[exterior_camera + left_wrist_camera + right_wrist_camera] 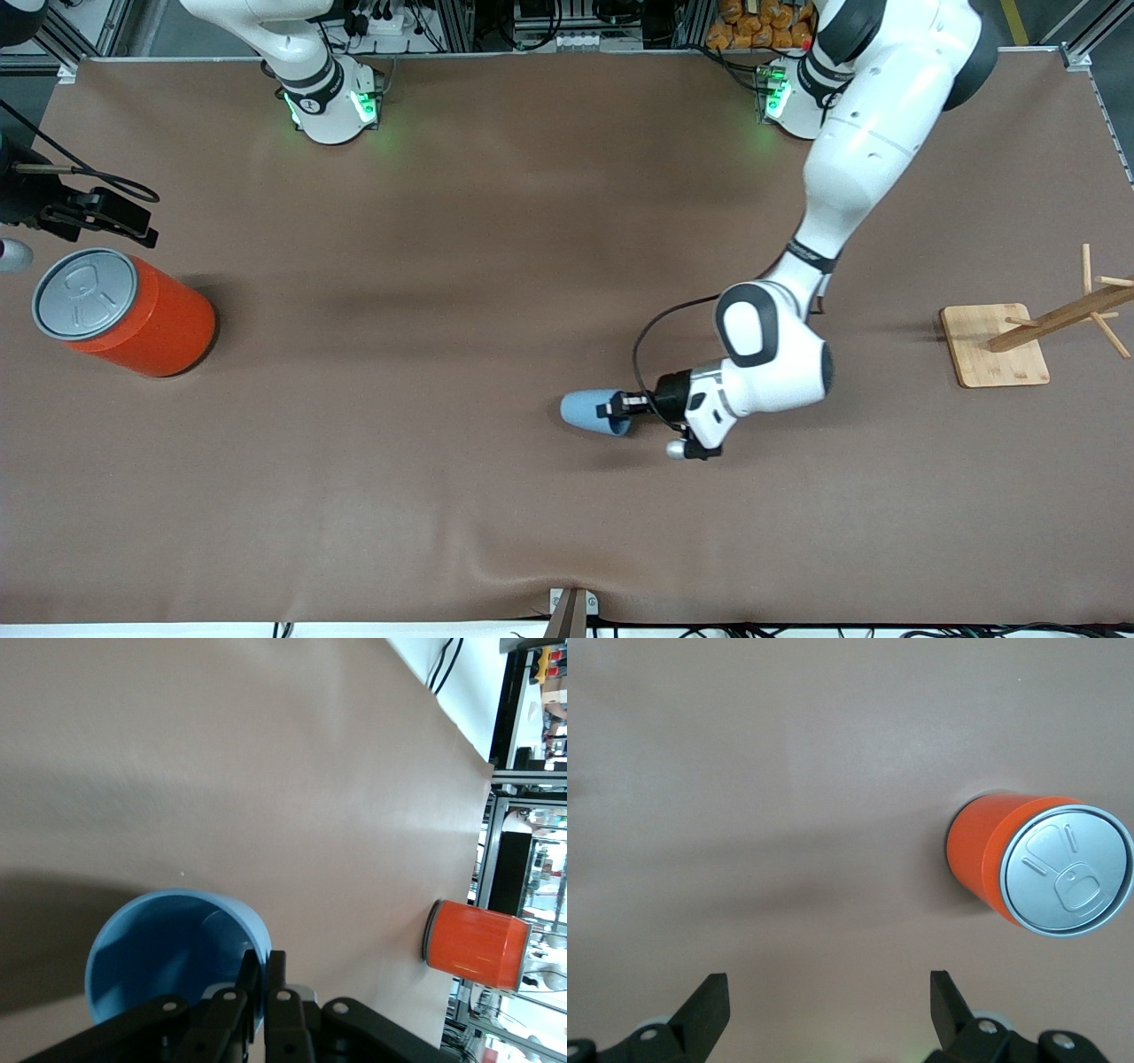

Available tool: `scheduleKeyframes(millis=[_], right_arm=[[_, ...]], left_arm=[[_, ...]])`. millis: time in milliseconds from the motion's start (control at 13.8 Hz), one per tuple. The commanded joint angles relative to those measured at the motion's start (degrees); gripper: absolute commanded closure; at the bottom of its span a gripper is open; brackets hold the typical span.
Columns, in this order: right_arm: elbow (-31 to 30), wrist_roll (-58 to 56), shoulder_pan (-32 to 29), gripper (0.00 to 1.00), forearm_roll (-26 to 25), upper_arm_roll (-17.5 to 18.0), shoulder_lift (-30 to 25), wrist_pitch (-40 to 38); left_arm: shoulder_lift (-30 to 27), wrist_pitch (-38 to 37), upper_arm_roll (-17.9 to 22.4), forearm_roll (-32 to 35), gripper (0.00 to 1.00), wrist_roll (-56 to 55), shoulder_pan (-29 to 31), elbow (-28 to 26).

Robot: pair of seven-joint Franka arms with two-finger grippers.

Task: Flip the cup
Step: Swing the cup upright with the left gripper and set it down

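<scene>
The light-blue cup (586, 411) is on its side near the table's middle, its narrow bottom toward the right arm's end. My left gripper (613, 409) is shut on its rim. In the left wrist view, one finger is inside the cup's (159, 948) darker blue mouth and one outside, at my left gripper (264, 961). I cannot tell whether the cup touches the table. My right gripper (124, 221) waits open and empty over the table at the right arm's end; it also shows in the right wrist view (828, 988).
A large orange can (146, 323) with a grey lid stands at the right arm's end, next to my right gripper; it shows in both wrist views (474, 943) (992, 859). A wooden peg rack (992, 346) stands at the left arm's end.
</scene>
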Motion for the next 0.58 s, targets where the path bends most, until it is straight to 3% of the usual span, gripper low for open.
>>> scheduleKeyframes(millis=[0, 290, 507], right_arm=[[1.8, 0.4, 0.7, 0.0, -1.7, -0.1, 0.8, -0.2], [1.8, 0.4, 1.7, 0.0, -3.1, -0.1, 0.8, 0.2], [1.8, 0.4, 2.7, 0.0, -3.3, -0.1, 0.7, 0.1]], left_arm=[[-8.1, -7.4, 0.2, 10.4, 1.0, -6.8, 5.2, -2.6], [-18.3, -10.4, 0.3, 37.6, 1.0, -17.0, 10.4, -9.3], [-22.0, -11.2, 0.5, 51.7, 1.0, -21.9, 13.0, -14.8]])
